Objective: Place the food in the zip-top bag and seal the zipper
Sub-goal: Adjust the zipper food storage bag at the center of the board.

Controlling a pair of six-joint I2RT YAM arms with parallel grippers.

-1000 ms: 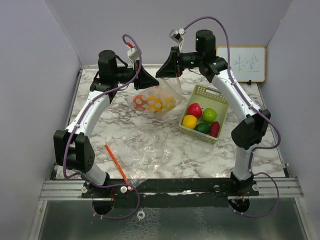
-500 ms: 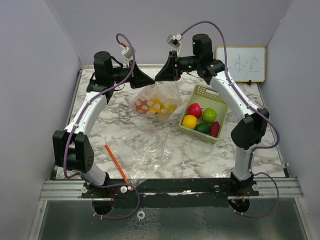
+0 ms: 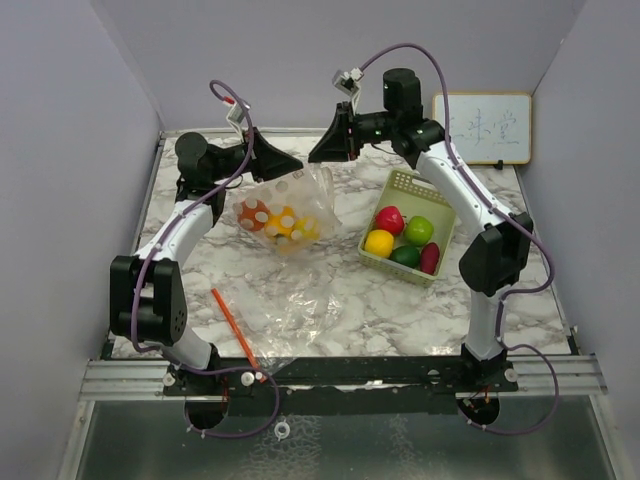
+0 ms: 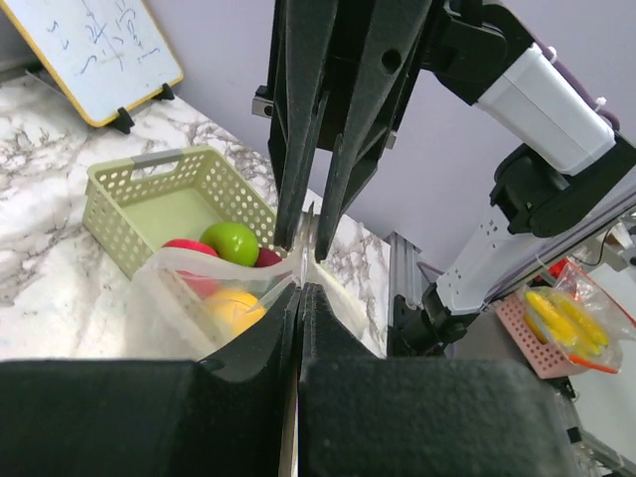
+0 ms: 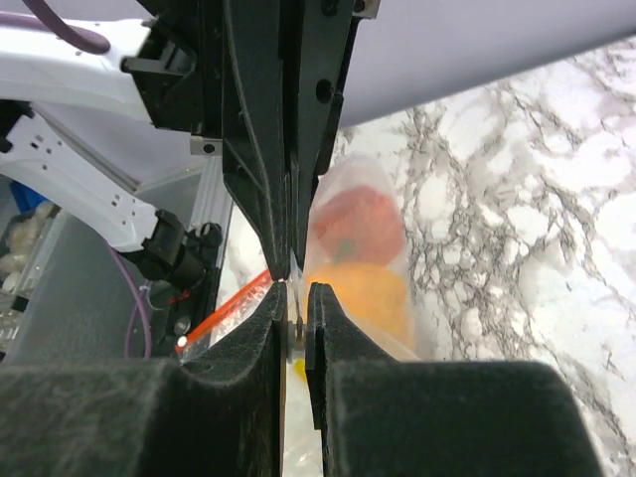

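Note:
A clear zip-top bag [image 3: 300, 195] hangs above the marble table between my two grippers. It holds several pieces of food [image 3: 283, 222] in orange, red and yellow. My left gripper [image 3: 294, 166] is shut on the bag's top edge; its wrist view [image 4: 300, 288] shows the film pinched flat. My right gripper [image 3: 314, 154] faces it tip to tip and is shut on the same top strip [image 5: 296, 298]. Red and orange food [image 5: 360, 248] shows through the bag below. More food [image 3: 405, 240], red, green, yellow and dark red, lies in the pale green basket [image 3: 402, 184].
A second clear bag [image 3: 290, 305] with an orange zipper strip [image 3: 234, 328] lies flat at the front left of the table. A small whiteboard [image 3: 490, 127] leans on the back right wall. Purple walls close in both sides.
My left arm has pulled back to the left. The bag has swung left with it. My right gripper has barely moved, still on the bag top.

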